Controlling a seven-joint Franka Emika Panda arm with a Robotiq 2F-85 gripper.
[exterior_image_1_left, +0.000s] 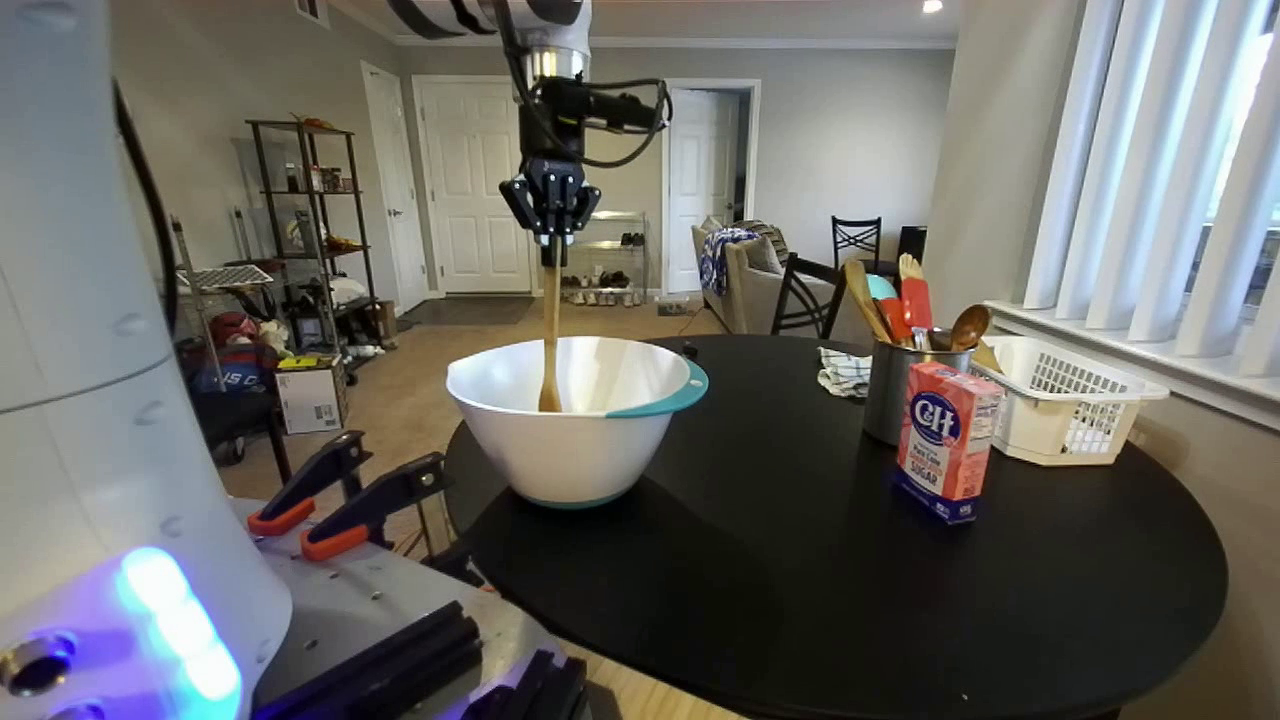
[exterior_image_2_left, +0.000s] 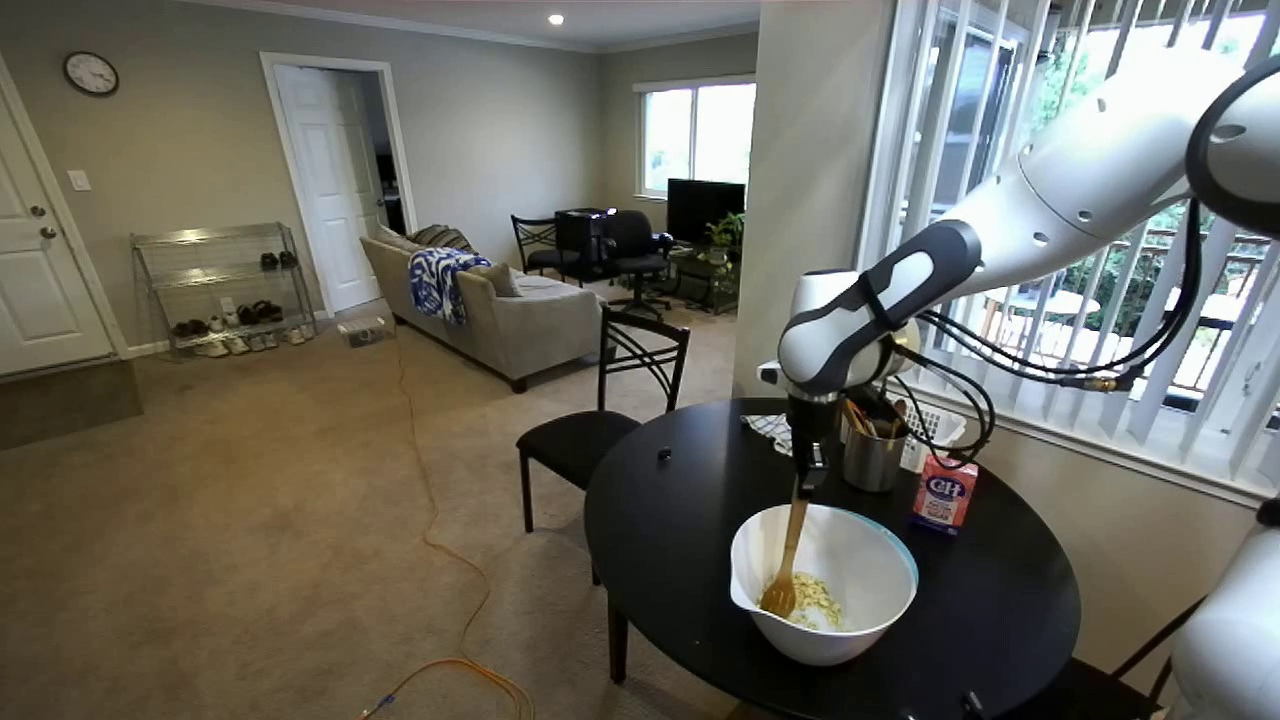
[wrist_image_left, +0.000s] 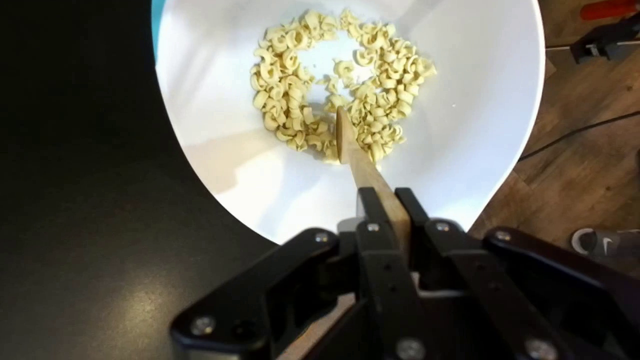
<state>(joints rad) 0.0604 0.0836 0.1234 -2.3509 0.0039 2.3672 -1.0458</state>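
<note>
Jaws: pinched on the upper handle of the wooden utensil (wrist_image_left: 372, 177), parted only by its thickness, and standing above the rim of the white bowl (exterior_image_1_left: 570, 455).
Wooden utensil: hanging down from the jaws with a slight tilt, its head among the pasta (wrist_image_left: 382, 100); whether it touches the bottom cannot be told.
Stirring: looks to be the step in hand, judging by the lowered head and the firm-looking grip.
Pasta: below the jaws, pale curled pieces in a rough ring around a barer middle.
Handle and rim: the next move would seem to call for a firm hold, the head low among the pieces and the handle clear of the rim, so that the bowl is not dragged.
White bowl: under the jaws, upright on the black surface (exterior_image_1_left: 800, 580), its teal grip (exterior_image_1_left: 665, 402) out to their right in both exterior views.
Metal canister (exterior_image_1_left: 886, 400): well apart from the jaws, to their right in both exterior views, holding kitchen tools (exterior_image_1_left: 915, 300).
Sugar box (exterior_image_1_left: 945, 440): near the canister, upright, also right of the jaws.
</note>
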